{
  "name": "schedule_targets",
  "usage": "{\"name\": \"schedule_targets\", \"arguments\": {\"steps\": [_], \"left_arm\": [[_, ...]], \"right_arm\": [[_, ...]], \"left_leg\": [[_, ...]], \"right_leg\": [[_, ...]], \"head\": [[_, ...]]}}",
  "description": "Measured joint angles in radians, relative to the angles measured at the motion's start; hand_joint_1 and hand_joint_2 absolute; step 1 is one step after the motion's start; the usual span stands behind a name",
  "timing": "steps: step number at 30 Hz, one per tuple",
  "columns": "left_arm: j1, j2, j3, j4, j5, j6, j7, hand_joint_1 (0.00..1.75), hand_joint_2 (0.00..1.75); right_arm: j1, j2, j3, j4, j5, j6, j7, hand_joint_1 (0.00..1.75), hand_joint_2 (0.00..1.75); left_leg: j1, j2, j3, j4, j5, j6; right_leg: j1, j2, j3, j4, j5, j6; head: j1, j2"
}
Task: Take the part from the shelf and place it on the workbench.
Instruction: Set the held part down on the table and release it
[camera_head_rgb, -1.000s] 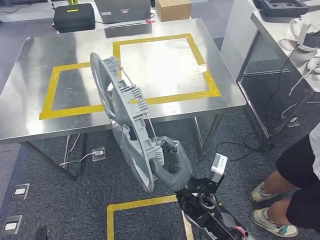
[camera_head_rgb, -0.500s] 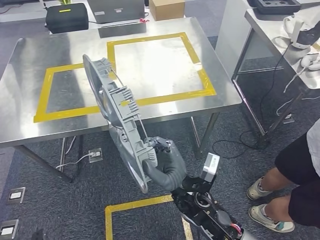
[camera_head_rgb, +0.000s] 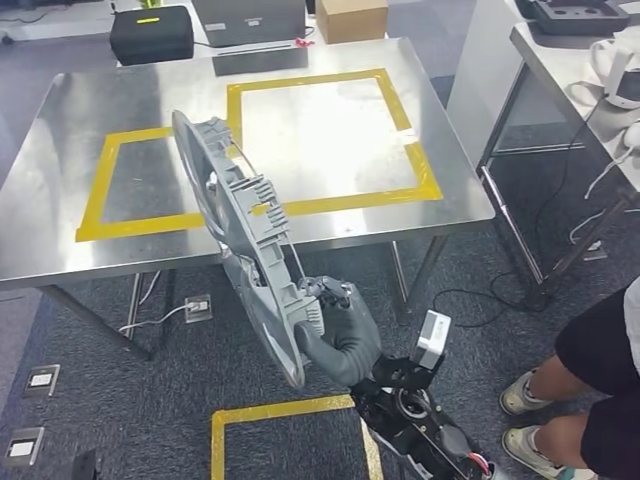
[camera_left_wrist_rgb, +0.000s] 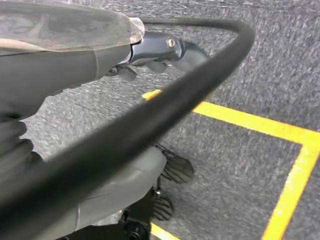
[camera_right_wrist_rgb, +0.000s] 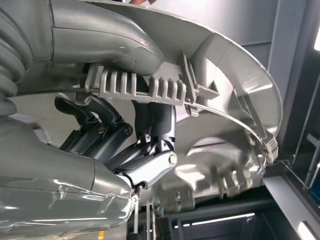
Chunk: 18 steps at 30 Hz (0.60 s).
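A: From the head view, how far along is it?
B: The part is off the shelf and in the air, gripped at its lower end by the right hand, fingers wrapped round the rim. It hangs tilted over the near edge of the workbench, not yet set down. My guess: placing inside the yellow tape frame is what's left

A: Left wrist view?
B: The left hand hangs over grey carpet with yellow floor tape; it holds nothing, fingers loosely apart

A: Right wrist view?
B: Dark fingers clamp a ribbed, comb-like flange of the part: matte grey moulded plastic, a curved dish with clips and a thin wire
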Motion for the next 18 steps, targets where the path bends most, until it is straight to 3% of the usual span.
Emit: {"name": "schedule_targets", "arguments": {"steps": [6,11,14,16,18], "left_arm": [[0.0,0.0,0.0,0.0,0.002,0.0,0.0,0.0,1.75],[0.0,0.0,0.0,0.0,0.001,-0.006,0.0,0.0,1.75],[0.0,0.002,0.0,0.0,-0.001,-0.01,0.002,0.0,1.75],[0.0,0.002,0.0,0.0,-0.004,-0.01,0.003,0.0,1.75],[0.0,0.001,0.0,0.0,-0.007,-0.011,0.003,0.0,1.75]], "right_arm": [[0.0,0.0,0.0,0.003,0.0,0.0,-0.001,1.75,1.75],[0.0,0.0,0.0,0.004,0.0,0.0,-0.001,1.75,1.75],[0.0,0.001,-0.001,0.004,0.0,0.0,-0.001,1.75,1.75],[-0.001,0.003,-0.002,0.004,0.0,0.0,-0.002,1.75,1.75],[-0.003,0.003,-0.002,0.004,0.0,0.0,-0.002,1.75,1.75]], "left_leg": [[0.002,0.0,0.006,-0.014,0.003,-0.003],[0.004,0.0,0.006,-0.016,0.003,-0.016],[0.002,0.001,0.008,-0.021,0.004,-0.004],[0.007,0.005,0.027,-0.051,0.015,0.005],[0.014,0.01,0.044,-0.073,0.023,0.007]], "right_leg": [[0.004,0.0,0.001,0.0,-0.004,-0.01],[0.006,-0.001,0.001,0.0,-0.004,-0.014],[0.002,-0.002,0.007,-0.012,0.0,-0.006],[0.002,-0.005,0.004,-0.004,-0.008,0.002],[0.0,-0.008,-0.036,0.085,-0.055,0.01]], "head": [[-0.023,0.0],[-0.027,0.0],[-0.031,0.0],[-0.032,0.0],[-0.023,0.0]]}}
